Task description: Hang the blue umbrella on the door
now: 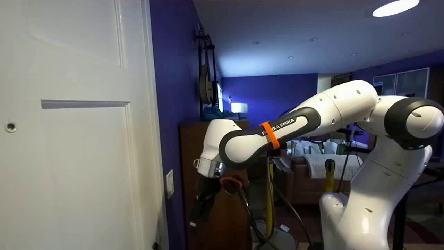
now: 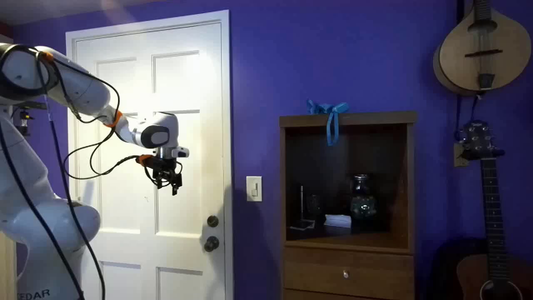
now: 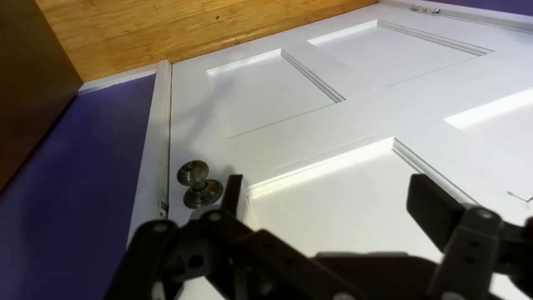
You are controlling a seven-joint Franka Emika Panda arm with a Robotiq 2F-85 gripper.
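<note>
The white door [image 3: 362, 114] crosses the wrist view from centre to three o'clock. Its metal knob [image 3: 193, 173] sits at eight o'clock; then, towards nine, the frame [image 3: 156, 141] and a purple wall [image 3: 83, 179], with a brown surface [image 3: 31, 83] at ten and wooden flooring [image 3: 166, 27] at eleven. The jaws stand well apart at seven and four, one panel [image 3: 341, 208] showing between them.

White door [image 3: 354, 118], black fingers [image 3: 433, 210]
</note>
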